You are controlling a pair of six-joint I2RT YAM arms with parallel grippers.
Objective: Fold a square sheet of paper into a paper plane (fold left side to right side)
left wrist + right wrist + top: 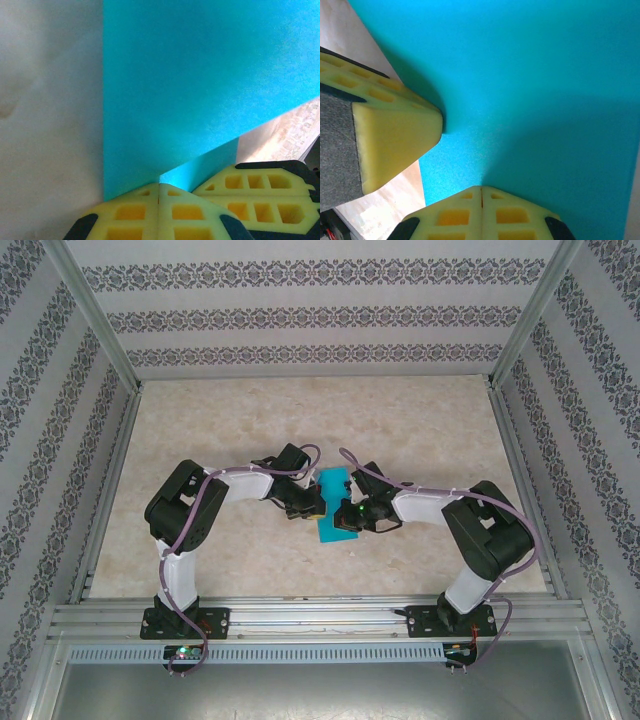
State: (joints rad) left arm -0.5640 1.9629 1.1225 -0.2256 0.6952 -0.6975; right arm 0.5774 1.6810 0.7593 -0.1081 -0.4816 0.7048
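Jaws both closed, tips touching the narrow, folded turquoise paper.

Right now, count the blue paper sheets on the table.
1: the turquoise sheet lies between the shut left fingers and right fingers; another beneath it would be hidden.

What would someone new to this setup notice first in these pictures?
The bright turquoise sheet of paper at the middle of the pale table draws the eye at once. Both arms bend inward to it: the left gripper and right gripper, each shut and yellow-tipped, point down at the paper close beside each other. Patterned walls box in the table.
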